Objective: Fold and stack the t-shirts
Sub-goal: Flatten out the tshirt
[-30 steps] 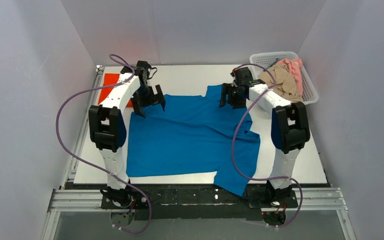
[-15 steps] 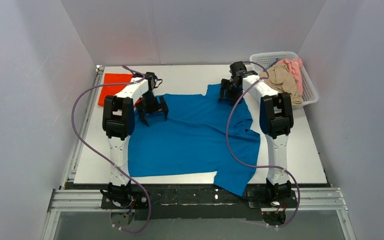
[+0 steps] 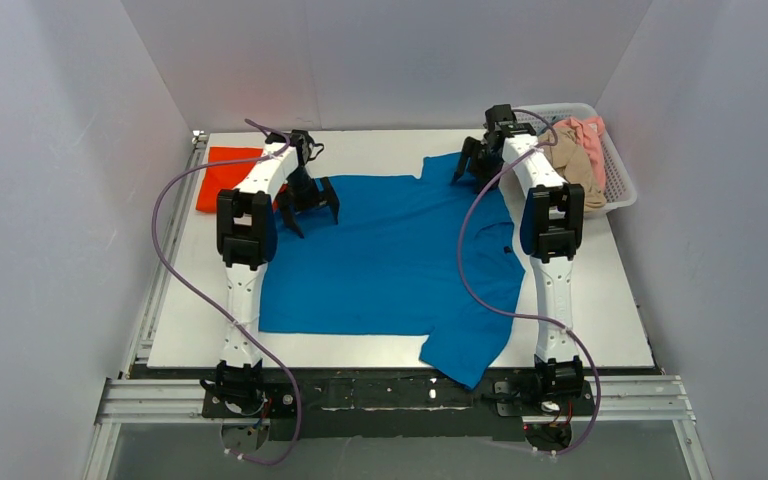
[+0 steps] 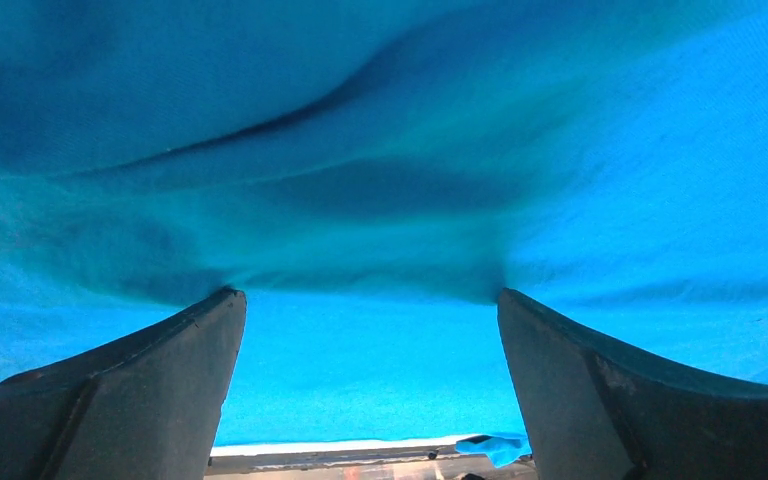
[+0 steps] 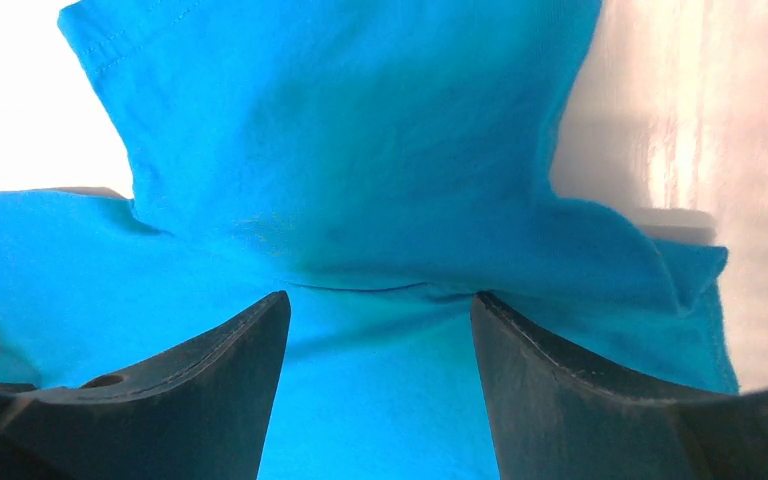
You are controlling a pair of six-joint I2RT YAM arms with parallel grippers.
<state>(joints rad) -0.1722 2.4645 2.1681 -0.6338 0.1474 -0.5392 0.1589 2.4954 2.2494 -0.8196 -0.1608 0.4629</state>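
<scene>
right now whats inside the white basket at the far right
A beige shirt and a pink shirt lie heaped in the basket, the pink one toward the far side. Whatever lies beneath them is covered and cannot be seen.

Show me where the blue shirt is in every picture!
Top external: the blue shirt lies spread across the middle of the table.
Left wrist: the shirt fills almost the whole picture.
Right wrist: the shirt covers most of the picture, a sleeve at the top.
Shared landmark: the white table beside the shirt's edge in every view.
</scene>
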